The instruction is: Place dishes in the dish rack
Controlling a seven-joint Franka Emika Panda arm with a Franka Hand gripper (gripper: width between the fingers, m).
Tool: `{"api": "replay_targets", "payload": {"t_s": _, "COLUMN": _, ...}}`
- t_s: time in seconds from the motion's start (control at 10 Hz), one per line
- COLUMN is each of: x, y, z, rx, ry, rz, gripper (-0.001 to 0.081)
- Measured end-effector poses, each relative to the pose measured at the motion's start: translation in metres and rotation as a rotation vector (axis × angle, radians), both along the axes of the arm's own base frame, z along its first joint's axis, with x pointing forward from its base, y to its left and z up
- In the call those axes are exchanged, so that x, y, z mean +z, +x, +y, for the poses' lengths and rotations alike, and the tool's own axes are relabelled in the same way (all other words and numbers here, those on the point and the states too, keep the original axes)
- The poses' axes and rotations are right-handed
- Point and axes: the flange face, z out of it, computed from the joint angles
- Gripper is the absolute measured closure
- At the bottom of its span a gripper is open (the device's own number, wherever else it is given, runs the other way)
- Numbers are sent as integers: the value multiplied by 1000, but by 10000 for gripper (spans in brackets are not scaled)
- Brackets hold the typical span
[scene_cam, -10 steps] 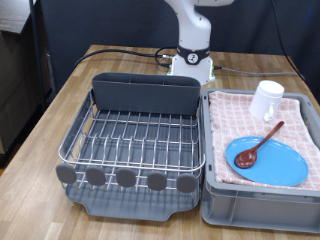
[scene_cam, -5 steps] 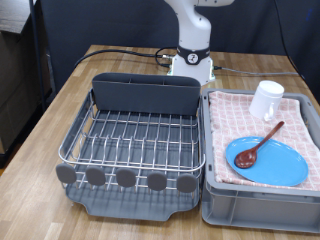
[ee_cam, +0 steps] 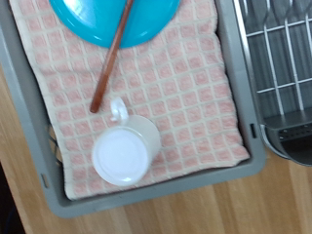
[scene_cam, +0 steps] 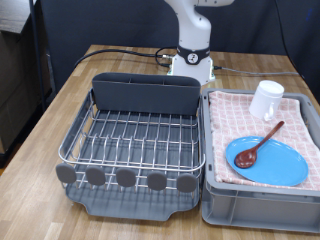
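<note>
White, rounded arm (scene_cam: 192, 25) — dark joint band, black cables at base.

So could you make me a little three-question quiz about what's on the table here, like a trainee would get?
1. True or false: the dish rack already holds a dish.
2. What lies across the blue plate?
   A. wooden spoon
   B. fork
   C. sponge
3. Fill in: the white mug stands on a pink checkered ____.

The tool itself is not in view in either picture.

Key: 1 false; 2 A; 3 cloth.
</note>
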Motion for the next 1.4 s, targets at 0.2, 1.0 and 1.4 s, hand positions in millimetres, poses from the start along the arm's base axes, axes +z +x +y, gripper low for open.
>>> {"api": "replay_targets", "payload": {"t_s": 0.2, "x": -10, "y": 15, "z": 21, "rx": -73, "ry": 4, "rz": -11, "gripper": 3}}
{"api": "replay_targets", "payload": {"t_s": 1.0, "x": -99, "y": 74, "z": 43, "rx": -116, "ry": -39, "rz": -113, "gripper": 3}}
{"api": "replay_targets", "payload": {"t_s": 1.4, "x": -165, "y": 87, "z": 44, "rx": -121, "ry": -13, "rz": -134, "gripper": 3}}
